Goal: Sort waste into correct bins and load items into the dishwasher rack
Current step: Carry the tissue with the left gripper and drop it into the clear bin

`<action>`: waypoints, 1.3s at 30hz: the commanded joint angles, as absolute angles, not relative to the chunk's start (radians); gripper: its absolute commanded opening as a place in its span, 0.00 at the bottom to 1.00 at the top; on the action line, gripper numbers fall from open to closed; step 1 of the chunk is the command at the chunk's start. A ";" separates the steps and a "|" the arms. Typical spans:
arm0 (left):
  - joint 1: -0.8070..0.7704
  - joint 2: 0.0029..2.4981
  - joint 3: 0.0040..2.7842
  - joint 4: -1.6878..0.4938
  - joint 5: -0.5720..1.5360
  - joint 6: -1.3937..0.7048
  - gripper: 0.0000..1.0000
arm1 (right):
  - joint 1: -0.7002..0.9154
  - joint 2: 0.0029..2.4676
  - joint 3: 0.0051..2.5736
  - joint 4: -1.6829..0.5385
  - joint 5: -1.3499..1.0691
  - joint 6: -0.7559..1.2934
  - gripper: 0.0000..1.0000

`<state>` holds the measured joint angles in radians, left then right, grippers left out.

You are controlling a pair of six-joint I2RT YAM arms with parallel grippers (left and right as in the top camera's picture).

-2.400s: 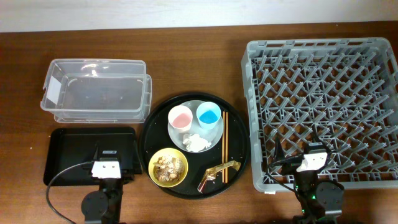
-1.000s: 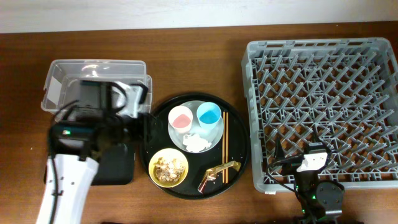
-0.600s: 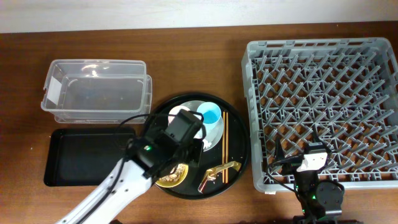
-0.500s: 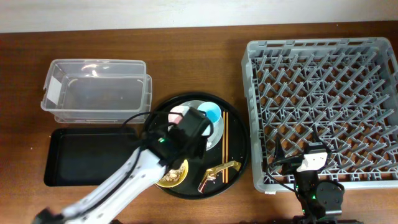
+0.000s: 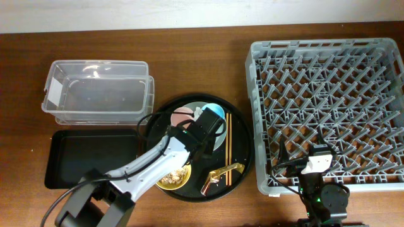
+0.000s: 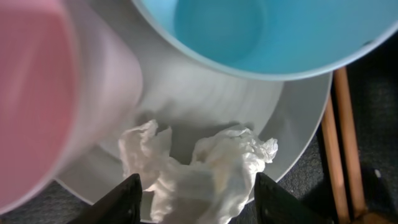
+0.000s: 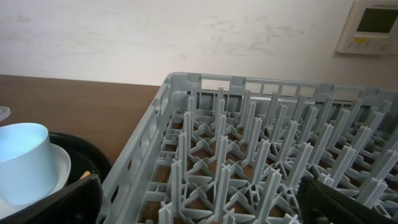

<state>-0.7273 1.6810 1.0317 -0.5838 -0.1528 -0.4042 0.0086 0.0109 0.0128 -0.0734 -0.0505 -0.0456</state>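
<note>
Left gripper (image 6: pixel 199 190) is low over the pale plate (image 6: pixel 298 124) at the centre of the round black tray (image 5: pixel 243 142). Its jaws are open, one finger on each side of the crumpled white tissue (image 6: pixel 205 171); contact with the paper cannot be told. The tissue lies at the plate's near edge. Pink cup (image 6: pixel 37 93) and blue cup (image 6: pixel 261 31) stand side by side on the plate's far half, pink to the left. Chopsticks (image 5: pixel 228 148) lie on the round tray just beside the plate's right edge. Yellow bowl (image 5: pixel 180 179) with food scraps (image 5: pixel 175 176) sits at that tray's near-left edge, partly under the left arm. Gold foil wrapper (image 5: pixel 224 171) lies at its near edge. Clear tub (image 5: pixel 95 94) stands towards the table's (image 5: pixel 189 50) far-left corner, with the black rectangular tray (image 5: pixel 88 157) just in front of it. Dishwasher rack (image 5: pixel 252 113) fills the right side. Right gripper (image 7: pixel 199 186) is at the rack's near edge, jaws wide apart, holding nothing.
</note>
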 commanded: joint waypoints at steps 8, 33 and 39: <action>-0.731 1.750 1.031 -0.576 -0.130 -0.396 0.18 | 0.004 0.004 0.006 -0.074 -0.059 -0.045 0.98; 0.332 1.228 0.863 -0.857 -0.411 -0.773 0.02 | 0.004 0.004 0.006 -0.074 -0.059 -0.045 0.98; 0.363 1.232 0.848 -0.814 -0.355 -0.734 0.05 | 0.004 0.004 0.006 -0.074 -0.059 -0.045 0.98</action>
